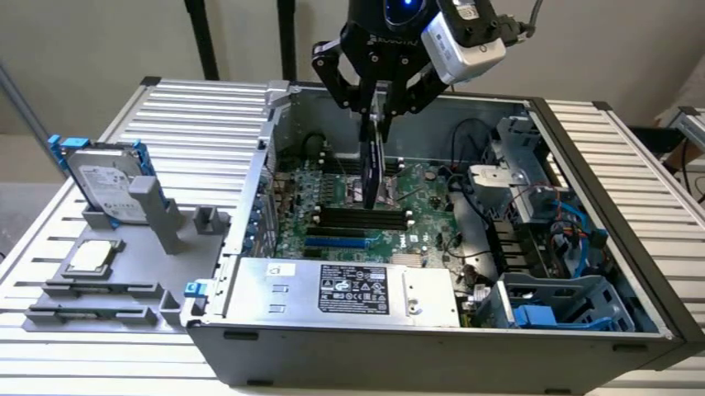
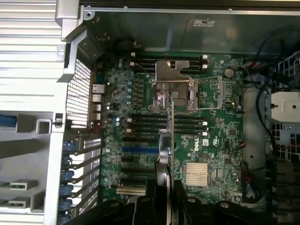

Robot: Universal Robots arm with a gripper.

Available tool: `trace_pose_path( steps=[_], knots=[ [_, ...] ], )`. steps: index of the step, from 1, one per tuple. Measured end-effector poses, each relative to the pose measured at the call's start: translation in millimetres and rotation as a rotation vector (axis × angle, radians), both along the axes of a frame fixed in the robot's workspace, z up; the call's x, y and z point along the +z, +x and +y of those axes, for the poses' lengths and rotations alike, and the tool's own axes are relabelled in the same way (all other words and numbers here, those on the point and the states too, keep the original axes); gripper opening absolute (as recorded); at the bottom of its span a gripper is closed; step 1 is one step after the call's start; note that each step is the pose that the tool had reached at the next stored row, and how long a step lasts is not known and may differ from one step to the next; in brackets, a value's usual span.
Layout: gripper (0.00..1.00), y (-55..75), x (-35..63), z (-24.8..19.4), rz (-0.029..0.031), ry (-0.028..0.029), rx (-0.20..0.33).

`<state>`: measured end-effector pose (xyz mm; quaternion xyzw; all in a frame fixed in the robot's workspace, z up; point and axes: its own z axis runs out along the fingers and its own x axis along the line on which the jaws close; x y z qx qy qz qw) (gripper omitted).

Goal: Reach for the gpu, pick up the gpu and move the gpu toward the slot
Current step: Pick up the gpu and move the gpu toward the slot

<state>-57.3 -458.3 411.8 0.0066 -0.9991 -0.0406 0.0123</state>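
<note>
A: What sits closest to us in the exterior view?

B: The dark front wall of the open computer case, and just behind it the silver power supply with its label facing up.

A: And the tool?

B: The tool hangs over the middle of the case, fingers closed on the gpu. The card is held edge-on and upright, so it reads as a dark thin sliver dropping from between the fingers toward the motherboard.

A: Is the card touching the board?

B: I cannot tell. Its lower end sits over the black memory slots in the exterior view, but whether there is a gap is unclear.

A: What does the wrist view give?

B: The same grip from above: the tool pinches the gpu, a thin green edge with a silver piece, running across the rows of slots, beside the gold heatsink. Beyond its far tip is the metal processor socket.

A: Anything outside the case?

B: On the exterior view's left, on the slatted bench, a grey holder carries a silver hard drive standing in a blue frame, and a small square silver chip lying flat.
</note>
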Motion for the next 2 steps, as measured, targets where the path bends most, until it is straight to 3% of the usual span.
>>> trace_pose_path(
  steps=[2],
  knots=[
    [0.26,0.0,0.0,0.0,0.0000,0.0000,0.000]
  ],
)
